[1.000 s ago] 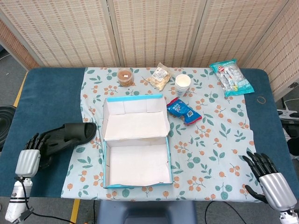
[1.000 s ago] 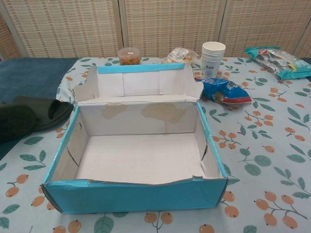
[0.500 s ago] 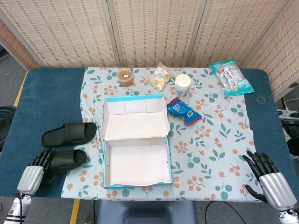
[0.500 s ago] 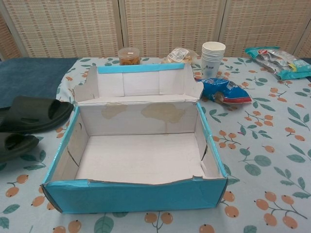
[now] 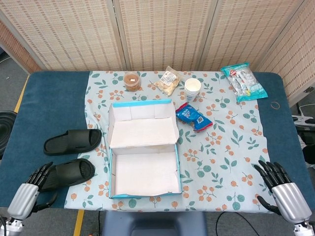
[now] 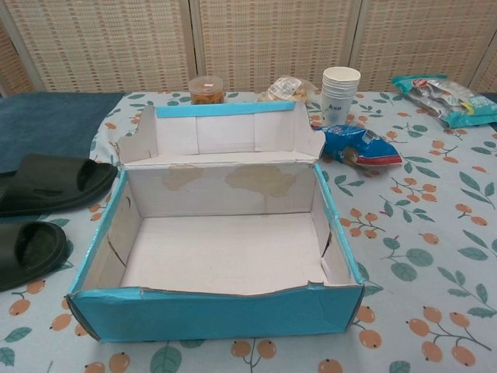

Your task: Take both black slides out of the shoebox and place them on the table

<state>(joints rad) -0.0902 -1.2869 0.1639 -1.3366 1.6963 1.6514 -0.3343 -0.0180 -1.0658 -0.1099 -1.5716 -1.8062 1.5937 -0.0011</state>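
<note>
Shoebox (image 5: pixel 143 156) is sitting open mid-table on the floral cloth (image 5: pixel 221 147), lid flap folded back on the far side. Interior is showing only bare white cardboard, some brown staining on the back wall in the chest view; nothing is lying inside.

Both black slides are lying on the table, left of the box. Far slide (image 5: pixel 73 141) is lying flat, mostly on blue table (image 5: pixel 49 103), its right end just onto the cloth edge. Near slide (image 5: pixel 69 174) is lying flat just nearer, roughly parallel to the far one, apart from it, also straddling the cloth edge. Both are sitting close beside the box's left wall without touching it.

Left hand (image 5: pixel 30 191) is hovering at the near-left corner, fingers spread and released, holding nothing; fingertips are sitting right at the near slide's left end, contact unclear. Right hand (image 5: pixel 282 191) is hovering at the near-right corner over the cloth edge, fingers spread apart, holding nothing.

Far side of the box: a brown-lidded jar (image 5: pixel 131 80), a clear snack bag (image 5: pixel 168 81) and a stack of paper cups (image 5: pixel 192 89) are standing in a row. Blue snack packet (image 5: pixel 194 116) is lying just right of the lid flap. Teal packet (image 5: pixel 243 81) is lying at the far right.
</note>
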